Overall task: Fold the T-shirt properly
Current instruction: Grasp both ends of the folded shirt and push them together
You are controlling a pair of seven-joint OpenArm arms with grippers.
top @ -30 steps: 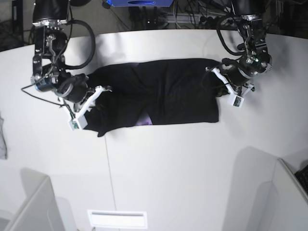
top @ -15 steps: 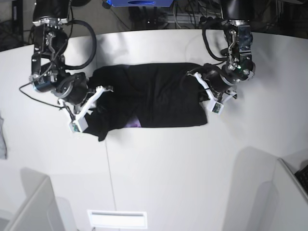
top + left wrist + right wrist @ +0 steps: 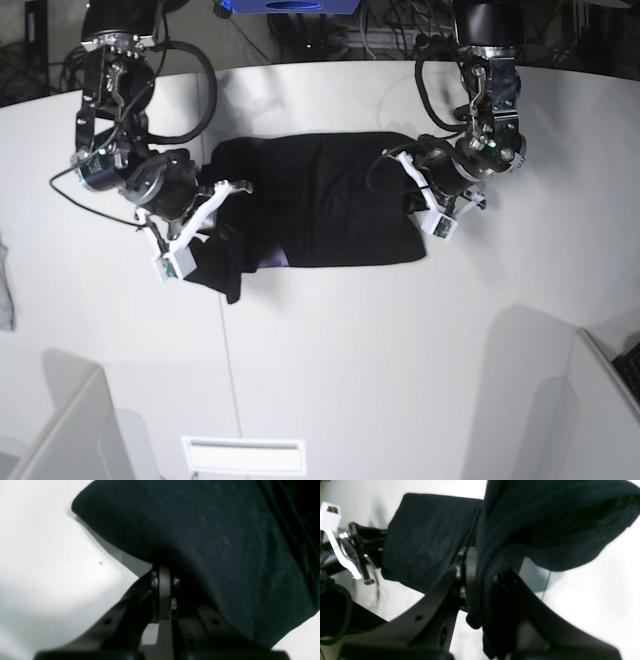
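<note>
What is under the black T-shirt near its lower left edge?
A small purple patch peeks out beneath the T-shirt, over the white table. The rest underneath is covered.

Base: overhead, looks down on table (image 3: 330, 350), both arms.
Wrists: each looks along its jaws, very close.
Shared: T-shirt (image 3: 320, 200), all views.
</note>
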